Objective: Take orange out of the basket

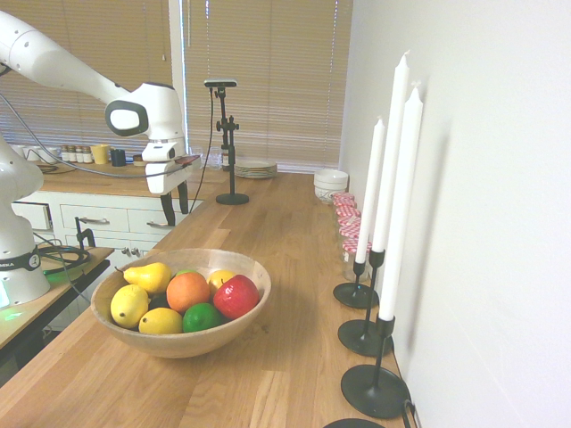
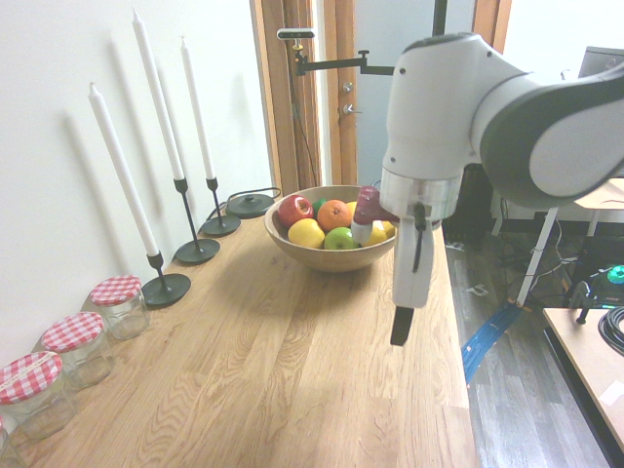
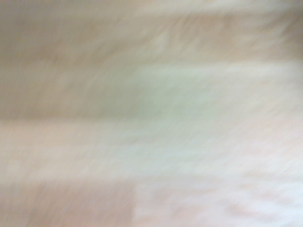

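First exterior view: wooden basket [image 1: 181,343] on the near end of the long counter [image 1: 268,267], holding the orange [image 1: 186,291] near the middle, touching a red apple [image 1: 236,296] on one side, a green lime [image 1: 202,316] in front, lemons [image 1: 130,305] and a yellow pear [image 1: 148,276] alongside. Gripper [image 1: 175,208] hanging above the counter's far edge, well apart from the basket, two dark fingers [image 1: 166,209] pointing down with a clear gap between them and nothing held. Three white candles [image 1: 390,192] in black holders along the wall, red-checked jars [image 1: 346,218] behind them.

Second exterior view: same basket [image 2: 331,257] at the far end of the counter [image 2: 263,370], orange [image 2: 333,214] between the apple [image 2: 294,210] and the lemons [image 2: 306,233] (partly hidden behind the arm's wrist). Gripper [image 2: 402,325] in front of the basket, above bare wood, only one dark finger [image 2: 401,326] seen edge-on. Candles [image 2: 156,97] and jars [image 2: 117,302] along the wall.

Wrist view: nothing but blurred pale wood grain, no object to make out.
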Controlling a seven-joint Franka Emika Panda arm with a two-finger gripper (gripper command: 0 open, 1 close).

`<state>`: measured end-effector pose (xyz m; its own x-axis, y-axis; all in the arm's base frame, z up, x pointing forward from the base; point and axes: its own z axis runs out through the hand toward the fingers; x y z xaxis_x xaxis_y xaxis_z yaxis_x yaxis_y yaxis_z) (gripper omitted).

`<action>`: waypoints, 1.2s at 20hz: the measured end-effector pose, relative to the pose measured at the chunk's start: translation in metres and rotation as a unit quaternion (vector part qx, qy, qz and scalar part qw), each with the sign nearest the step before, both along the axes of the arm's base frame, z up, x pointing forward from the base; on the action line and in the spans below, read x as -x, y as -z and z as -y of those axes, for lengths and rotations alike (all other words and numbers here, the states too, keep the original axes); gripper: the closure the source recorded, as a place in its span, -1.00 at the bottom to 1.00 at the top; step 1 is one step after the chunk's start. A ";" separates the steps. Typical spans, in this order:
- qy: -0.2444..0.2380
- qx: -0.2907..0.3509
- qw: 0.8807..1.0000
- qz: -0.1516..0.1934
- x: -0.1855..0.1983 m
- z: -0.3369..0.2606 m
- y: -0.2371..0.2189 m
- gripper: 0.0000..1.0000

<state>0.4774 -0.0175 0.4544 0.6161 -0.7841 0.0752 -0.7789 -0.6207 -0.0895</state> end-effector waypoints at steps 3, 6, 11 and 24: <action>0.018 -0.002 1.000 0.006 -0.020 0.031 -0.018 -1.00; 0.036 0.000 0.999 0.014 -0.042 0.071 -0.037 -1.00; 0.069 0.003 0.997 0.017 -0.072 0.140 -0.057 -1.00; 0.142 -0.011 0.990 0.017 -0.079 0.298 -0.086 -1.00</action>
<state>0.5560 -0.3154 0.5407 0.3678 -0.9271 0.0727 -0.9182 -0.3744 -0.1294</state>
